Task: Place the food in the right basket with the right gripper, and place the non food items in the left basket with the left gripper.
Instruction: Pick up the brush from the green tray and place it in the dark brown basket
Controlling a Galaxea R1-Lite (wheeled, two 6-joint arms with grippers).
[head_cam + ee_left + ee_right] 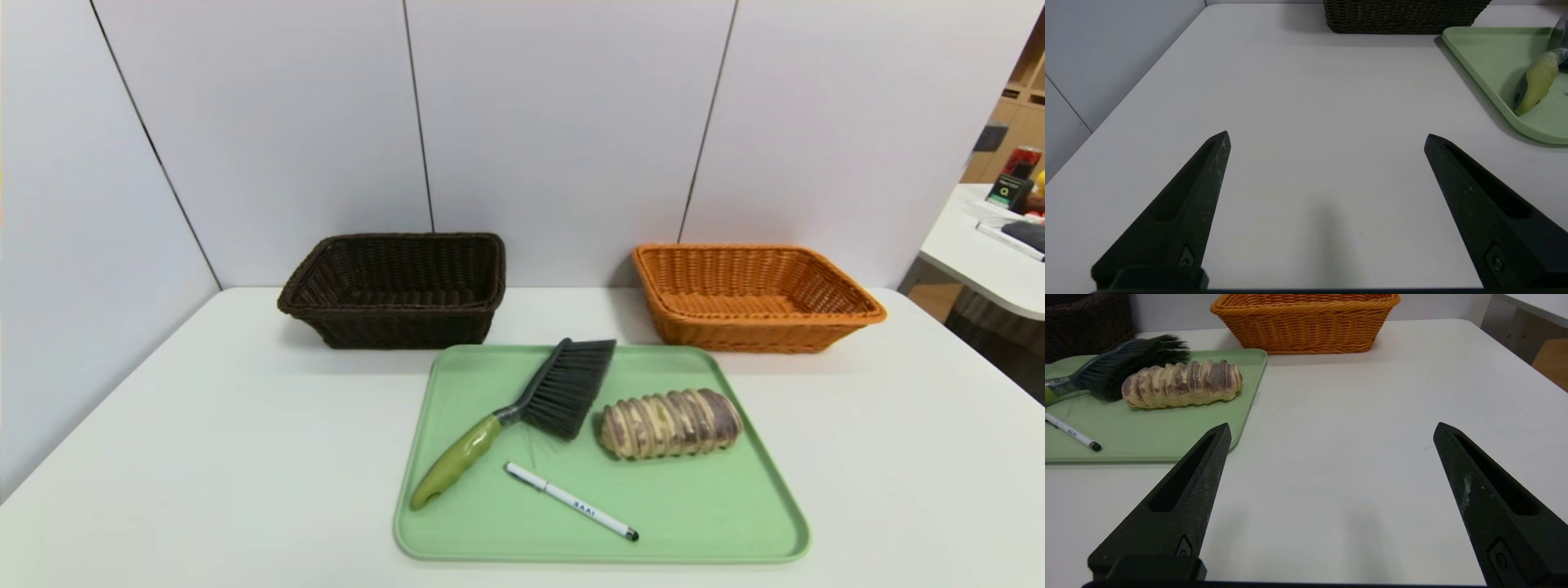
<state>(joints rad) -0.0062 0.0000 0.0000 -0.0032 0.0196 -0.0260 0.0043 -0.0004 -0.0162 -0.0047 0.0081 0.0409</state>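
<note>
While both sets of jaws stand spread over bare bench (204,457), holding nothing, the bread roll (669,423), brush (522,408) and pen (570,500) lie well ahead on the green tray (718,523), between the left gripper (1327,136) and right gripper (1331,426).

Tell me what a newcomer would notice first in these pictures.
A green tray at the table's centre holds a green-handled brush, a white pen and a striped bread roll. Behind it sit an empty dark brown basket on the left and an empty orange basket on the right.
</note>
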